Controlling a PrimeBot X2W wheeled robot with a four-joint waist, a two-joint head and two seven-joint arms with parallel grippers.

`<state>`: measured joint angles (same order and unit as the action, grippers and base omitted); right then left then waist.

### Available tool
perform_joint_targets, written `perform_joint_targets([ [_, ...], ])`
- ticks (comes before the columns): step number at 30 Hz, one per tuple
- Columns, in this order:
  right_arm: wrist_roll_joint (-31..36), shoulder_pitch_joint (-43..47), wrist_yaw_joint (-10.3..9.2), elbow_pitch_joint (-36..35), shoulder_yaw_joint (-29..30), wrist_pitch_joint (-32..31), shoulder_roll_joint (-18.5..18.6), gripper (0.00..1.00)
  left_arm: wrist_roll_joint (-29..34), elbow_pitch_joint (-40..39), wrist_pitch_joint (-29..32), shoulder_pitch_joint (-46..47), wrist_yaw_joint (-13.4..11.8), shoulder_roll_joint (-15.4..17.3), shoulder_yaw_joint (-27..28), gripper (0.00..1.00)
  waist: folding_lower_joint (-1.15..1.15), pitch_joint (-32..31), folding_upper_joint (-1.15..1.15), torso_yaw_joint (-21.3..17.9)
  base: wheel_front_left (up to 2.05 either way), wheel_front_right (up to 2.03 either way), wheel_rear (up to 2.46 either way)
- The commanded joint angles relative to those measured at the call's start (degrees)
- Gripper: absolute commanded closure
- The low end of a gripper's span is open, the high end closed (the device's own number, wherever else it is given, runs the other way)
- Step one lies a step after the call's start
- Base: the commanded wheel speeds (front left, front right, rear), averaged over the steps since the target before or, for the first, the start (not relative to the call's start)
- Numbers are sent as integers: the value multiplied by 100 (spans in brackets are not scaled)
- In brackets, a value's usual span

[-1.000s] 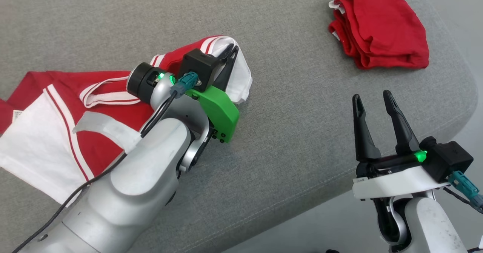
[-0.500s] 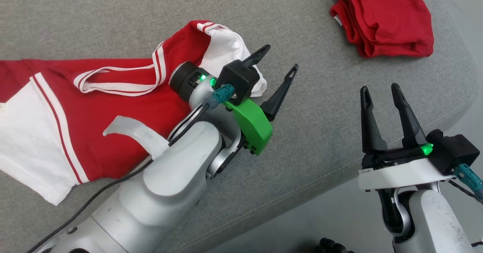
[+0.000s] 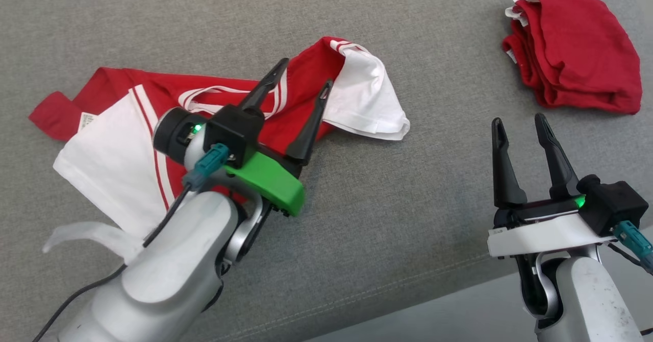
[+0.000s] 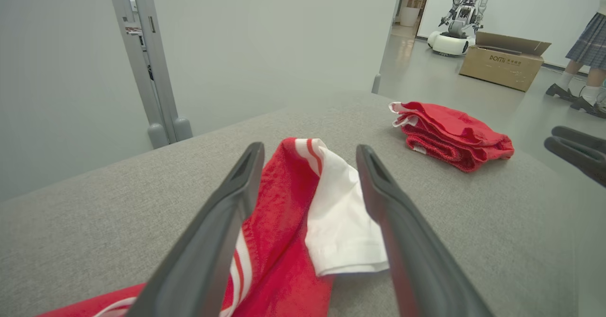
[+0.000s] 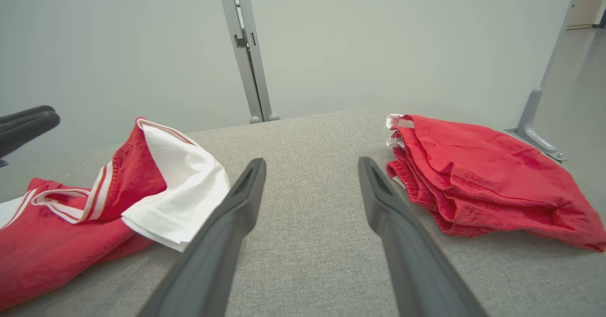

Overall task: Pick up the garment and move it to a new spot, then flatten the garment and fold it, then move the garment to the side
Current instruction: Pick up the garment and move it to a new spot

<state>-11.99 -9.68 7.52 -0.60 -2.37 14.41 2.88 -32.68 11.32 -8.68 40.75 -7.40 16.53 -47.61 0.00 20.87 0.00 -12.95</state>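
Observation:
The garment (image 3: 117,153), a red shirt with white sleeves and striped trim, lies crumpled on the grey padded table (image 3: 408,219), left of centre. One white sleeve (image 3: 367,97) is flopped out to the right. My left gripper (image 3: 305,74) hovers open just above the shirt's red middle, holding nothing. In the left wrist view the garment (image 4: 279,203) lies below the spread left gripper (image 4: 308,149). My right gripper (image 3: 519,121) stands open and empty at the table's near right edge. The right wrist view shows the garment (image 5: 142,184) to the left of the right gripper (image 5: 311,162).
A folded red garment (image 3: 576,71) sits at the table's far right corner. The table's front edge runs diagonally at lower right. Behind the table are a grey wall and a door frame (image 5: 246,47); another robot (image 4: 461,16), a cardboard box (image 4: 504,59) and a person's legs (image 4: 587,66) stand farther off.
My left gripper opened and let go of the white sleeve, which dropped onto the table, then drew back over the shirt. The head camera shifted. The right gripper moved slightly.

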Motion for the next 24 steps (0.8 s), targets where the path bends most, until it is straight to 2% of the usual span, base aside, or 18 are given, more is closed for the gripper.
perform_joint_targets([
  [1, 61, 49, -6, 5, 14, -22, 9, 0, -79, -97, -53, -154, -108, 127, 125, 0, 0, -262, 0, 291, 0, 0, 0],
  [11, 196, 109, -6, 37, -18, -145, 25, 0, -445, -631, -478, -1003, -796, 944, 1170, 0, 0, -584, 0, 628, 0, 0, 0],
  [18, 211, 200, -6, 93, -35, -200, 106, 0, -595, -935, -617, -1879, -991, 1440, 1916, 0, 0, -818, 0, 768, 0, 0, 0],
  [22, 218, 292, -6, 105, -27, -224, 115, 0, -533, -1038, -636, -2262, -1066, 1632, 2108, 0, 0, -932, 0, 810, 0, 0, 0],
  [24, 221, 357, -6, 96, -14, -251, 120, 0, -533, -1142, -644, -2480, -1021, 1674, 2177, 0, 0, -1011, 0, 840, 0, 0, 0],
])
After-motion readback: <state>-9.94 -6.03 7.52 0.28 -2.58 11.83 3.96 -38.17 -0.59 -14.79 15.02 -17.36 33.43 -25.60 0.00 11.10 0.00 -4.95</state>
